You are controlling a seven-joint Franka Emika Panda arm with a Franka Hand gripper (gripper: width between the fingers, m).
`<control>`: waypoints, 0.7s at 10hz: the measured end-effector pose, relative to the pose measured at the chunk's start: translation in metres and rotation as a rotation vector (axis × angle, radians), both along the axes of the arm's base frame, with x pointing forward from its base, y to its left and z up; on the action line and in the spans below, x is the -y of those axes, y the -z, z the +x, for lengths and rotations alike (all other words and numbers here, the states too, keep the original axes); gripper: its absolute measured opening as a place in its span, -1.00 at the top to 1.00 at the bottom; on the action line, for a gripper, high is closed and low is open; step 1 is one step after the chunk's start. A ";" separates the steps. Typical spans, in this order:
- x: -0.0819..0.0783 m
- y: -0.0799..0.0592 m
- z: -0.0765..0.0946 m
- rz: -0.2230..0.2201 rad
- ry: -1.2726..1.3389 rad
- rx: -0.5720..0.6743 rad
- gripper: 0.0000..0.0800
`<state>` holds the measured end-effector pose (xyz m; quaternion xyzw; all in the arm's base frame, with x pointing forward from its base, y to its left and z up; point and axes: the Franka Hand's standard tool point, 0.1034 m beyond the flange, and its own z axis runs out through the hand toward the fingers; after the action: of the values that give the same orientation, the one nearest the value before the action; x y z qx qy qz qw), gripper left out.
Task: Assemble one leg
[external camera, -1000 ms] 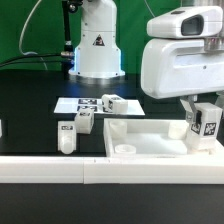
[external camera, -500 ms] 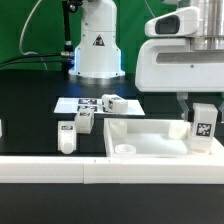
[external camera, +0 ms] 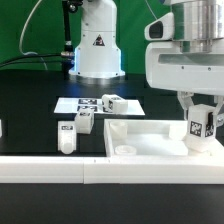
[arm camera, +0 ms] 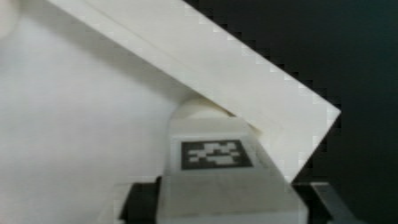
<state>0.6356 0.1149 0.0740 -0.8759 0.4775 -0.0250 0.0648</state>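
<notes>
My gripper (external camera: 200, 108) is shut on a white square leg (external camera: 199, 126) with a black-and-white tag on its side. It holds the leg upright over the corner at the exterior view's right of the large white tray-like part (external camera: 150, 132). In the wrist view the leg (arm camera: 219, 150) sits between my dark fingertips (arm camera: 146, 200), its far end against the tray's raised rim (arm camera: 196, 60). Three more white legs lie on the black table: one (external camera: 113, 102) by the marker board, one (external camera: 85, 121) in the middle, one (external camera: 66, 136) nearer the front.
The marker board (external camera: 84, 104) lies flat behind the loose legs. A white rail (external camera: 60, 168) runs along the table's front edge. The robot's base (external camera: 97, 45) stands at the back. Raised round sockets stand in the tray's corners.
My gripper has turned in place with the leg, keeping it over the tray's corner.
</notes>
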 end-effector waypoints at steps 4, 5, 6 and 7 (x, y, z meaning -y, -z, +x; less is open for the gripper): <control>0.000 0.000 0.001 0.066 0.307 -0.022 0.28; 0.003 0.001 0.001 0.114 0.475 -0.027 0.28; 0.004 0.001 0.001 0.136 0.528 -0.026 0.28; 0.003 0.001 0.001 0.133 0.503 -0.023 0.28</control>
<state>0.6367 0.1115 0.0729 -0.7238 0.6815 0.0011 0.1084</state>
